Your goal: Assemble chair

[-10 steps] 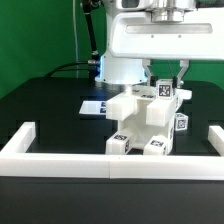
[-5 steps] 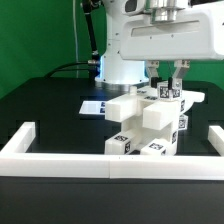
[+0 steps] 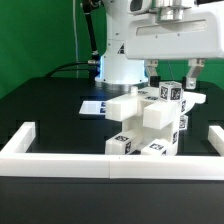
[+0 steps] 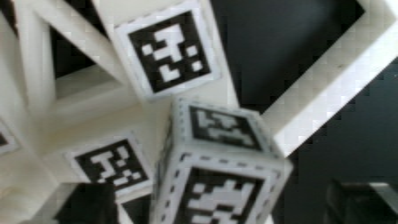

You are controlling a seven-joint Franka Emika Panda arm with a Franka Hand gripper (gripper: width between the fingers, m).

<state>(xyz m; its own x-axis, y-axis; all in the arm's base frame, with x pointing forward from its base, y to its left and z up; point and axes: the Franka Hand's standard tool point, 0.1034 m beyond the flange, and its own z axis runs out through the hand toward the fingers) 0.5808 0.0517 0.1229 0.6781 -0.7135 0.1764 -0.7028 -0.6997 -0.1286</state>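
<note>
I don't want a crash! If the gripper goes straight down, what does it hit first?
Likely the white chair part under the left finger; the fingers might slide past either side of the post. Depth is unclear.

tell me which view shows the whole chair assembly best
The exterior view: the whole chair shows there, stacked white blocks behind the low border wall. The wrist view is too close, catching only one tagged square post and part of the cross-braced frame.

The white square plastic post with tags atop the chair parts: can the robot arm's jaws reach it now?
Probably yes. The jaws hang open directly over the white square tagged post, one to each side, and nothing lies between them and it.
</note>
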